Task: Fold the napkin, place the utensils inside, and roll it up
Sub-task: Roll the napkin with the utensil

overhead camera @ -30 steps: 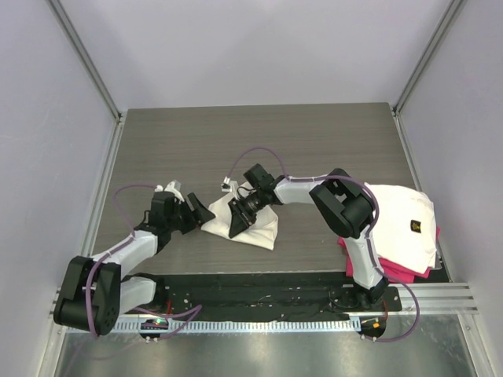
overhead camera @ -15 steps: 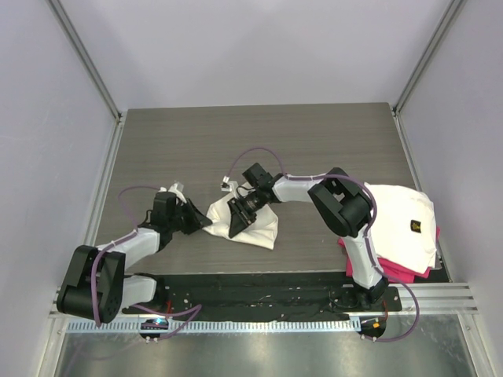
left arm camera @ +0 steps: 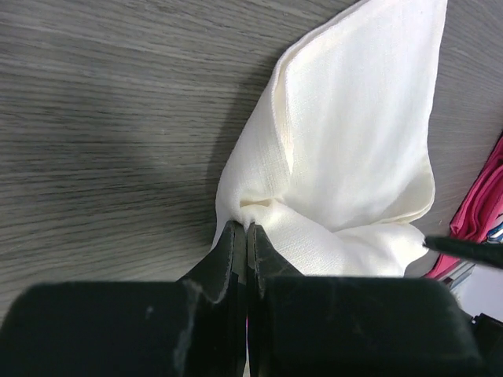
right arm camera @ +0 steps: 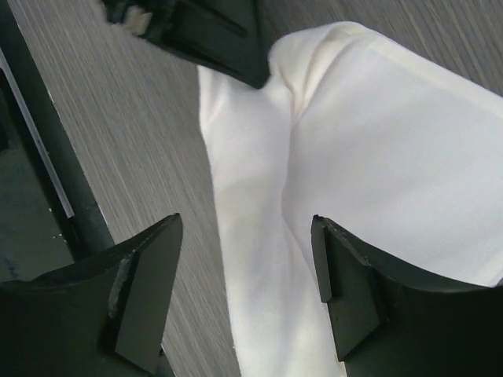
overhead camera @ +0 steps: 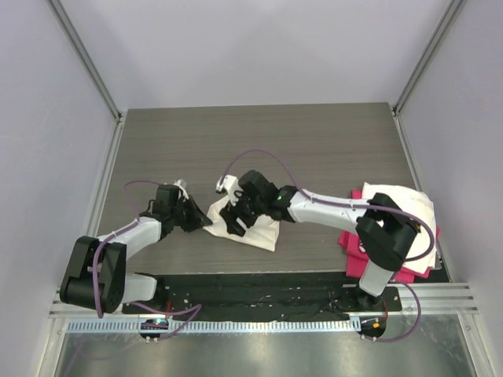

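While your left gripper point(left arm camera: 246, 236) pinches the napkin point(overhead camera: 259, 226), your right gripper point(right arm camera: 245, 232) hangs spread above it.
You have the napkin lying bunched near the middle of the table point(overhead camera: 314, 141), its left corner clamped tight; the right jaws stand wide over its folds.

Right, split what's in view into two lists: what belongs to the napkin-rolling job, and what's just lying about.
Job in hand:
- napkin, cream-white and creased
- left gripper, shut on the napkin's corner
- right gripper, open over the napkin

Lying about:
- folded white cloth with a small dark logo, far right
- pink cloth beneath it
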### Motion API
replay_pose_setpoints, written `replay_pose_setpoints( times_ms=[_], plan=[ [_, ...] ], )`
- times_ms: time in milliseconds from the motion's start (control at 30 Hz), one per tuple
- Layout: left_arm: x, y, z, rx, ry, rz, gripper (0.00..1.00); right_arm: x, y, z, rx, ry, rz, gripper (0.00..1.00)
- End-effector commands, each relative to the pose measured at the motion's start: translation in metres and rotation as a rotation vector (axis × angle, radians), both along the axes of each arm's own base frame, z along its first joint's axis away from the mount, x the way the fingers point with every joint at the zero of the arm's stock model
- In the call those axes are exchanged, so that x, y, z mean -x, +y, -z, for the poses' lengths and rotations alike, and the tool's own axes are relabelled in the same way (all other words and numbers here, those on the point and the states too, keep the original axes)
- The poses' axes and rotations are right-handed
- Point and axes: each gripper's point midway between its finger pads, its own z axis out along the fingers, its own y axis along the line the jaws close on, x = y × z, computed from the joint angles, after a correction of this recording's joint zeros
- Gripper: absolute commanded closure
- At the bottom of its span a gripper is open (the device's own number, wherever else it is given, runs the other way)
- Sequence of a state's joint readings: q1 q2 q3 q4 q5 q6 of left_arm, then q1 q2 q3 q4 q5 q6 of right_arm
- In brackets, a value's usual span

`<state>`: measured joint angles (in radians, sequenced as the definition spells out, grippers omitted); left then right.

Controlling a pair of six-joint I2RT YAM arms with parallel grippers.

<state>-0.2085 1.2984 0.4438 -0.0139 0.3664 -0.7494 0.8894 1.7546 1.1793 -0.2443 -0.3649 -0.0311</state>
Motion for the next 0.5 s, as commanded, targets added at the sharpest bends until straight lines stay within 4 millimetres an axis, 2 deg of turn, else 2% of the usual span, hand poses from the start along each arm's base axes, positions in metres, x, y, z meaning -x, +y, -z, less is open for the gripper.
replay_pose_setpoints(
  times_ms=[0, 33, 67, 100, 133, 233, 467],
  plan=[
    [0.007, 0.002, 0.0, -0.026, 0.06, 0.012, 1.0, -0.011, -0.003, -0.006, 0.105, -0.42, 0.097, 0.26],
    [0.006, 0.002, -0.001, -0.028, 0.058, 0.011, 1.0, -0.021, -0.001, -0.015, 0.089, -0.511, 0.155, 0.25],
    [0.006, 0.003, -0.001, -0.031, 0.059, 0.012, 1.0, -0.017, -0.007, -0.007, 0.116, -0.548, 0.149, 0.25],
    [0.005, 0.002, -0.001, -0.031, 0.061, 0.012, 1.0, -0.01, 0.002, -0.011, 0.094, -0.583, 0.147, 0.25],
    [0.005, 0.002, -0.002, -0.031, 0.06, 0.014, 1.0, -0.011, 0.0, -0.01, 0.106, -0.609, 0.162, 0.25],
    [0.006, 0.002, 0.0, -0.03, 0.071, 0.018, 1.0, 0.002, 0.006, -0.003, 0.115, -0.644, 0.127, 0.25],
    [0.007, 0.002, 0.0, -0.032, 0.076, 0.022, 1.0, 0.014, 0.014, 0.02, 0.166, -0.655, 0.059, 0.26]
  ],
)
